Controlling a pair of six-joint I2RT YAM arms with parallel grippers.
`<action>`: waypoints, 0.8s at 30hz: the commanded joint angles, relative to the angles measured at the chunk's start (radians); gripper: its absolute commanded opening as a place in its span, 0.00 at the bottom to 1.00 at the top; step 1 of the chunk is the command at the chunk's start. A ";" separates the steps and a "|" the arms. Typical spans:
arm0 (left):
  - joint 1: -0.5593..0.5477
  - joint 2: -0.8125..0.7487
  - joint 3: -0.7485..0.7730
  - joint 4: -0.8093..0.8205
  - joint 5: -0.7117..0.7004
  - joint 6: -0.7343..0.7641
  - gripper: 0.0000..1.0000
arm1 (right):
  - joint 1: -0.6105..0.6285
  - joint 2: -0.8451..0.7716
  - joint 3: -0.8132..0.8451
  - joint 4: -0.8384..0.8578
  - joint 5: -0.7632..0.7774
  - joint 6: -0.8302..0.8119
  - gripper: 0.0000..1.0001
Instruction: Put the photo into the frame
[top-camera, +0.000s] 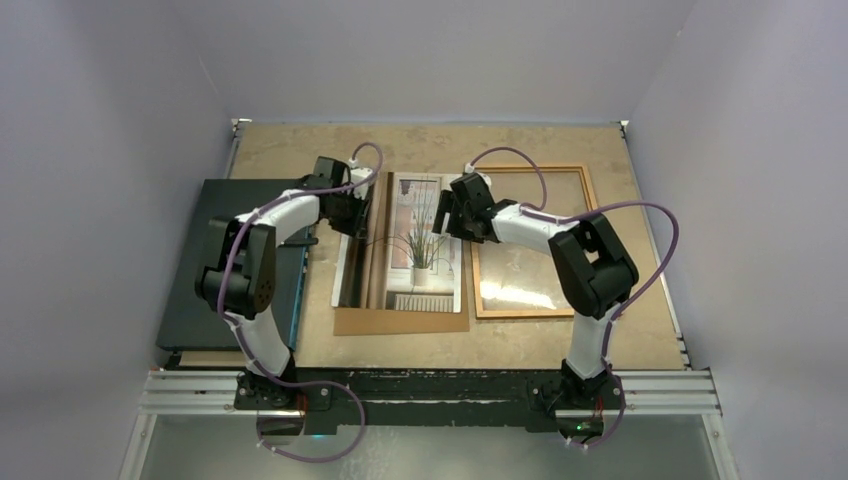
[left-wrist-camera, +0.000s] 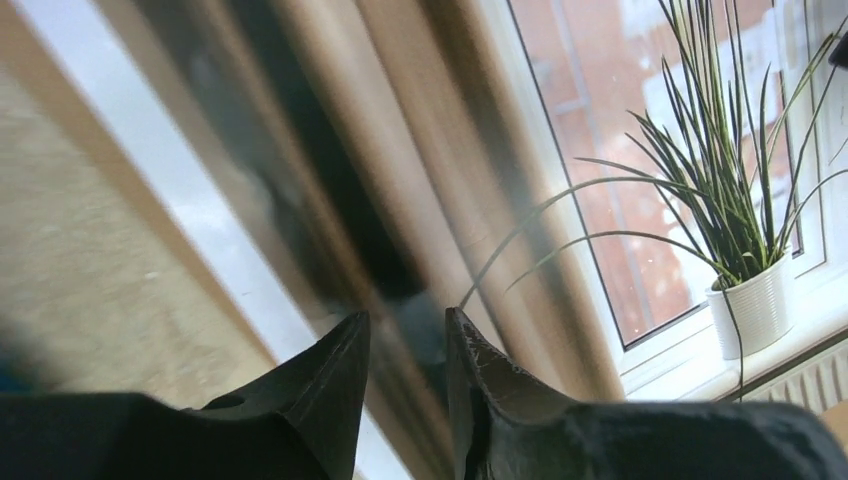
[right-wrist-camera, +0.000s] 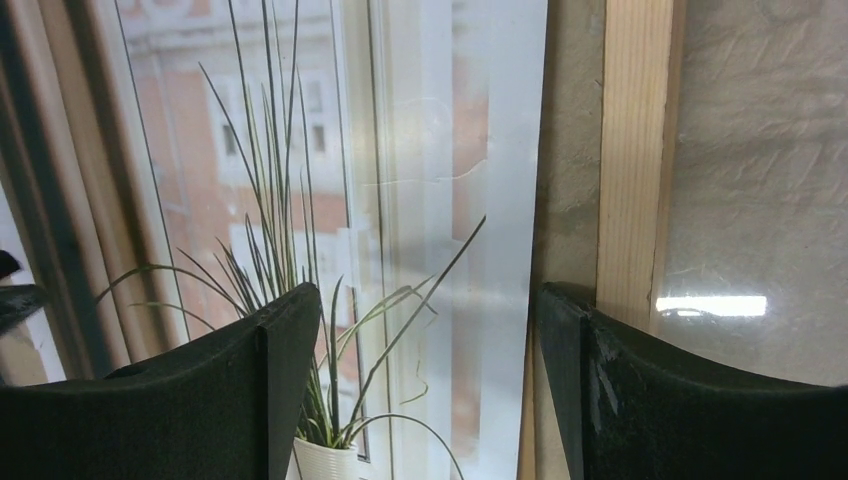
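The photo (top-camera: 405, 245), a glossy print of a spiky potted plant by a window, lies in the middle of the table on a brown backing board (top-camera: 400, 322). The frame (top-camera: 525, 313), thin orange-brown wood with a clear pane, lies flat just right of it. My left gripper (top-camera: 355, 215) hovers low over the photo's (left-wrist-camera: 650, 150) left part, jaws (left-wrist-camera: 405, 320) slightly apart with nothing between them. My right gripper (top-camera: 447, 215) stands wide open (right-wrist-camera: 425, 300) astride the photo's (right-wrist-camera: 300, 150) right edge, one finger above the print, the other above the frame's left rail (right-wrist-camera: 635, 150).
A dark flat box (top-camera: 215, 300) lies at the table's left side, under the left arm's elbow. Grey walls close in the table on three sides. A bare strip of table (top-camera: 560, 345) runs in front of the frame.
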 joint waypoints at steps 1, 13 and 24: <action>0.064 -0.089 0.134 -0.138 -0.035 0.060 0.35 | -0.009 0.021 -0.018 0.028 -0.062 0.003 0.82; 0.138 -0.029 0.028 -0.019 -0.250 0.188 0.31 | -0.012 0.037 -0.031 0.060 -0.112 0.033 0.81; 0.123 0.068 0.011 0.040 -0.237 0.175 0.24 | -0.018 0.037 -0.059 0.066 -0.126 0.058 0.81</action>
